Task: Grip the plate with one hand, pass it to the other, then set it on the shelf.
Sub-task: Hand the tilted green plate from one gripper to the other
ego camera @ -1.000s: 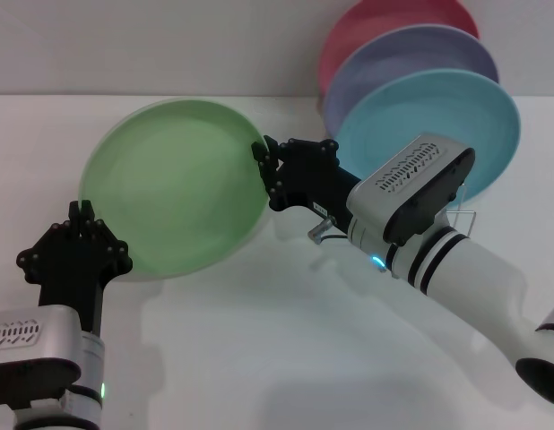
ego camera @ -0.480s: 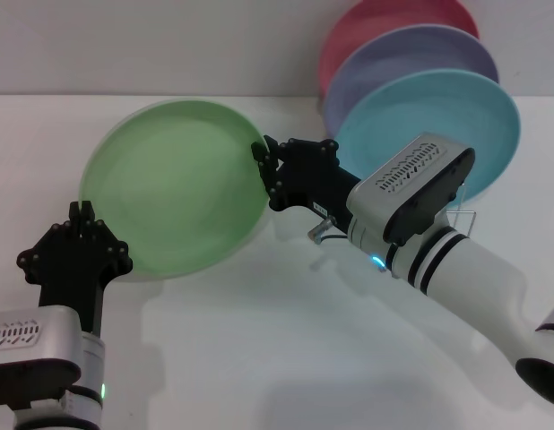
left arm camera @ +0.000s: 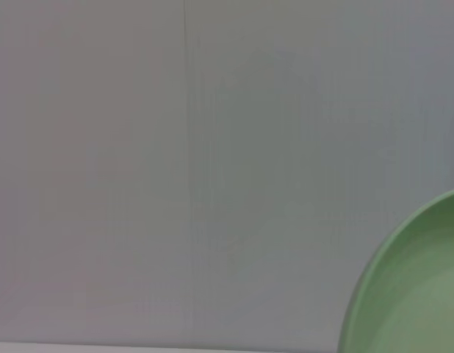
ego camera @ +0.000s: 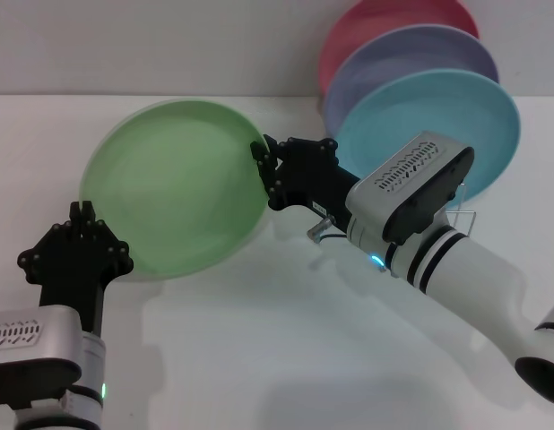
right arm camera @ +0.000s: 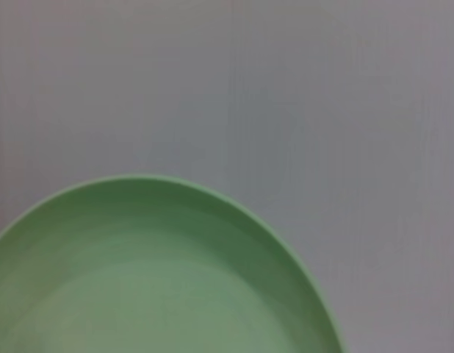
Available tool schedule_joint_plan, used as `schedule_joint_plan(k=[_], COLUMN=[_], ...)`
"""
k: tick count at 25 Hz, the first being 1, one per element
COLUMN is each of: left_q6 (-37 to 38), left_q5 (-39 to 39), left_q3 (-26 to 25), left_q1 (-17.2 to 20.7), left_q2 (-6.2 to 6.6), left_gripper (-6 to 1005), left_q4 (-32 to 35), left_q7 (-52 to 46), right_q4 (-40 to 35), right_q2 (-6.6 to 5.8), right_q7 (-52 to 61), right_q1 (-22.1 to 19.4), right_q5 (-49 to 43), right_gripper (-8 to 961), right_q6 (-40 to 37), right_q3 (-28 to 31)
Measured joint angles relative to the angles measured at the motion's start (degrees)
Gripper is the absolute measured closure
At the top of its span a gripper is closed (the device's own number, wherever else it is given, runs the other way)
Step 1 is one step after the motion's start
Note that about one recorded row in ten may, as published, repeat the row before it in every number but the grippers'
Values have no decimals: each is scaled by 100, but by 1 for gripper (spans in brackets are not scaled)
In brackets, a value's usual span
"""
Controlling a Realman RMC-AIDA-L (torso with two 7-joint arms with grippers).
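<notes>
The light green plate (ego camera: 174,188) hangs tilted above the white table, its face toward the head camera. My left gripper (ego camera: 80,215) comes up from below and is shut on the plate's lower left rim. From the right, my right gripper (ego camera: 264,175) is shut on the plate's right rim. Part of the plate (left arm camera: 411,294) fills a corner of the left wrist view, and the plate (right arm camera: 153,279) takes up the lower half of the right wrist view. Of the shelf (ego camera: 463,215), only a bit of wire shows behind the right arm.
Three plates stand on edge at the back right: turquoise (ego camera: 474,116) in front, lavender (ego camera: 420,54) behind it, pink (ego camera: 385,18) at the rear. The right forearm (ego camera: 465,278) crosses the table in front of them. A pale wall runs behind the table.
The right arm has not moved. The plate and the left gripper stay where they were.
</notes>
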Motion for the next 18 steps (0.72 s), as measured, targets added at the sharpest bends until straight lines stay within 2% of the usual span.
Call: schedule_joint_plan(k=[18], left_q6=[-123], left_q5=[0], left_q3=[-79], left_q1=[-25], left_q2=[0], left_gripper=[898], left_q4=[-49], left_q7=[0], right_q4=[0], right_q2=[0], right_q7=[0], right_q1=[1], right_q5=[-1], right_gripper=[872], right_q6=[0], right_q3=[0])
